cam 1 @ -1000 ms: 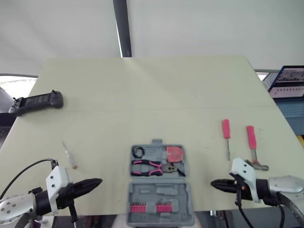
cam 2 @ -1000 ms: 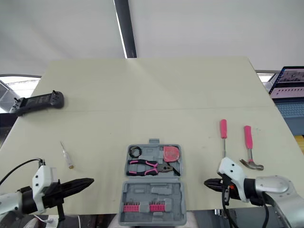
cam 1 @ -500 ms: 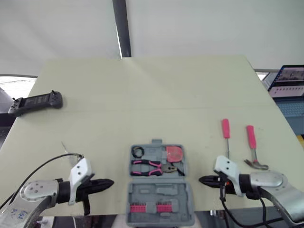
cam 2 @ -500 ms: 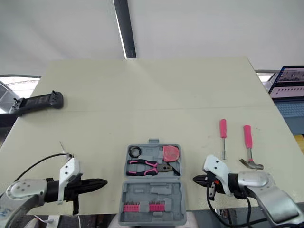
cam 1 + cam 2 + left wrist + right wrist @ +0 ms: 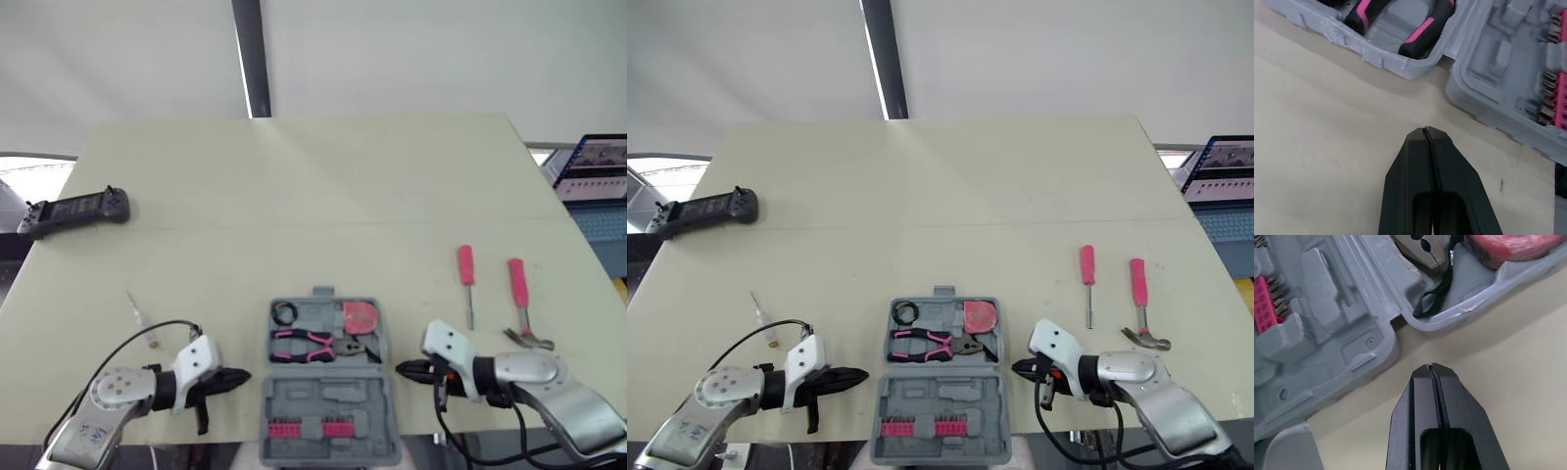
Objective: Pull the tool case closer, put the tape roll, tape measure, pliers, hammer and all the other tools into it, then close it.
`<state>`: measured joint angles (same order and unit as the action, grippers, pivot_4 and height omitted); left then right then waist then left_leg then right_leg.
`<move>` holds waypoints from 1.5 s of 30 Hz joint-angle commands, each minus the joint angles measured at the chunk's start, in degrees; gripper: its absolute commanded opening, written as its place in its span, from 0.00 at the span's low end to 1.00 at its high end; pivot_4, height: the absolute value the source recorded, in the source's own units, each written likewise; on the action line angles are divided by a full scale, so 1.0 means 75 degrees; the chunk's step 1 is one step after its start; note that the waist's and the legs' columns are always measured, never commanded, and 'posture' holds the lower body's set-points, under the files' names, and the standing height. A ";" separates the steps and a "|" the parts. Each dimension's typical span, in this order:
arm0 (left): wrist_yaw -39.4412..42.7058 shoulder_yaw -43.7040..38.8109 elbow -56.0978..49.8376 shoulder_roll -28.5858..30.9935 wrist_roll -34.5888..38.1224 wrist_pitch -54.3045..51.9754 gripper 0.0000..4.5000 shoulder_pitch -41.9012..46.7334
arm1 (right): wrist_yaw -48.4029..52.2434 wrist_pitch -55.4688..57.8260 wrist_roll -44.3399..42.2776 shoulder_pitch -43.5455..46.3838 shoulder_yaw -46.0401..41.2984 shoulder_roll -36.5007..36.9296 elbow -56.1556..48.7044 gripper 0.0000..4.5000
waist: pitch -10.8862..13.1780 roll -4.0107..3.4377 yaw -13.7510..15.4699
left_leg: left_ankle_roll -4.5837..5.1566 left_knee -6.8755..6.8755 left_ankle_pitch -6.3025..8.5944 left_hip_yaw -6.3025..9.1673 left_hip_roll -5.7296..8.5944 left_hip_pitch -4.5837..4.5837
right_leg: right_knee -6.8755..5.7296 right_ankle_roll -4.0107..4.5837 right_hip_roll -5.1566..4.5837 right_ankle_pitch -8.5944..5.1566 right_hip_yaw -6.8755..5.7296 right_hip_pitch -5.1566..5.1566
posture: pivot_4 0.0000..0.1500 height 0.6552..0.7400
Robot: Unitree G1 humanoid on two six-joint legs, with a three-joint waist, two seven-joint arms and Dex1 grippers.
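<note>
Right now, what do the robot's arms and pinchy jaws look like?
Both arms are smooth, rounded silver-grey shells. The left arm and right arm each have a white block at the wrist. The left gripper and right gripper are black, with two jaws that taper to a point. Thin black cables loop out from each wrist.

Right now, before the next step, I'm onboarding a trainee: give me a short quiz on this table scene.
1. True or false: the left hand and right hand are both shut.
2. Which already lies in the case? A hammer, B pliers, C screwdriver.
3. Which two pink-handled tools lie on the table right of the case?
Key: 1 true; 2 B; 3 screwdriver and hammer.
</note>
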<state>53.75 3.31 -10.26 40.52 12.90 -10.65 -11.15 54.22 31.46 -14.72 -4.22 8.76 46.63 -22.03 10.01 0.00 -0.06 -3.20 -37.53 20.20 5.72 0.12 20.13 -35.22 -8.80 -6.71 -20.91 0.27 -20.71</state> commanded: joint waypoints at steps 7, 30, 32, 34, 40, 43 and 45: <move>-0.0031 0.0472 0.0093 -0.0271 -0.0224 -0.0032 0.00 0.0722 | -0.0075 0.0121 0.0007 0.0149 0.0130 -0.0111 -0.0139 0.00 | 0.0000 0.0000 0.0007 | 0.0001 -0.0017 0.0001 0.0005 0.0001 0.0002 | -0.0023 0.0000 0.0000 0.0000 -0.0002 -0.0002 | 1.00 1.00; -0.0294 0.0952 -0.0243 -0.0482 -0.0429 -0.0552 0.00 0.1210 | -0.0152 0.0355 0.0288 0.0833 0.0643 -0.0452 0.0223 0.00 | 0.0000 0.0000 0.0007 | 0.0001 -0.0028 0.0001 0.0006 0.0003 0.0007 | -0.0041 0.0000 -0.0001 0.0000 -0.0001 -0.0008 | 1.00 1.00; -0.0303 0.0943 -0.0189 -0.0513 -0.0451 -0.0564 0.00 0.1269 | -0.0147 0.0359 0.0301 0.0836 0.0620 -0.0447 0.0238 0.00 | 0.0000 0.0000 0.0008 | 0.0001 -0.0028 0.0001 0.0006 0.0003 0.0006 | -0.0041 0.0000 -0.0001 0.0000 -0.0001 -0.0009 | 1.00 1.00; -0.0289 0.0947 -0.0134 -0.0541 -0.0483 -0.0557 0.00 0.1335 | -0.0155 0.0364 0.0316 0.0858 0.0606 -0.0454 0.0266 0.00 | 0.0000 0.0000 0.0007 | 0.0001 -0.0029 0.0001 0.0006 0.0003 0.0006 | -0.0041 0.0000 -0.0001 0.0000 -0.0002 -0.0008 | 1.00 1.00; -0.0289 0.0967 0.0043 -0.0645 -0.0532 -0.0548 0.00 0.1546 | -0.0217 0.0394 0.0363 0.0939 0.0603 -0.0505 0.0327 0.00 | 0.0000 0.0000 0.0001 | 0.0001 -0.0029 0.0001 0.0006 0.0003 0.0007 | -0.0047 0.0000 0.0000 0.0000 -0.0002 -0.0009 | 1.00 1.00; -0.0293 0.0979 0.0097 -0.0674 -0.0559 -0.0532 0.00 0.1601 | -0.0292 0.0393 0.0412 0.1018 0.0613 -0.0561 0.0408 0.00 | 0.0000 0.0000 0.0002 | 0.0001 -0.0030 0.0001 0.0006 0.0003 0.0006 | -0.0047 0.0000 0.0000 0.0000 -0.0002 -0.0010 | 1.00 1.00; -0.0301 0.0987 0.0135 -0.0679 -0.0589 -0.0527 0.00 0.1626 | -0.0380 0.0403 0.0478 0.1115 0.0622 -0.0633 0.0528 0.00 | 0.0000 0.0000 0.0000 | 0.0001 -0.0033 0.0001 0.0006 0.0003 0.0006 | -0.0047 0.0000 0.0000 0.0000 -0.0002 -0.0010 | 1.00 1.00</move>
<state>51.42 10.18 -8.21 36.02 8.46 -15.69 0.56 52.91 34.56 -11.46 3.45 13.36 42.69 -18.02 10.01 0.00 -0.06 -3.20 -37.79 20.21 5.77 0.14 20.17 -35.57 -8.80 -6.70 -20.91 0.25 -20.78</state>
